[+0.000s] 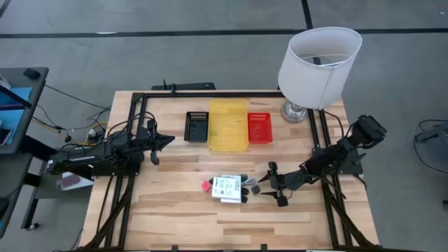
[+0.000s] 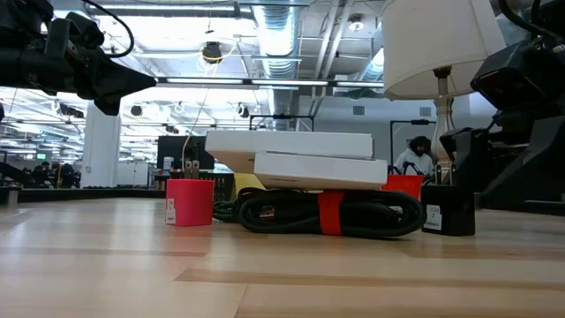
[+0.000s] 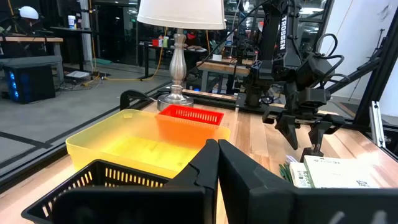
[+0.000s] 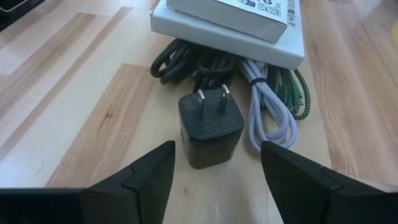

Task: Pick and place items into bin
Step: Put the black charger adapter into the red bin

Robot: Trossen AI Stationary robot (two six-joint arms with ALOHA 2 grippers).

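Observation:
The items lie in a pile at the table's near middle: two stacked white labelled packs (image 1: 227,187) rest on a black cable coil (image 2: 327,212) with a red band. A small red piece (image 2: 190,201) stands left of them. A green-and-black cord (image 4: 292,84) and a pale cord (image 4: 267,109) lie beside the packs. A small black plug cube (image 4: 210,127) stands on the wood, prongs up. My right gripper (image 4: 214,177) is open, low and slanting down, its fingers just short of the cube on either side, not touching it. My left gripper (image 1: 164,140) hovers shut at the table's left, level.
Three bins stand in a row at the far middle: black (image 1: 197,126), yellow (image 1: 228,124), red (image 1: 260,128). A lamp with a white shade (image 1: 318,63) stands at the far right. A black frame rail (image 1: 210,94) runs along the table's edges.

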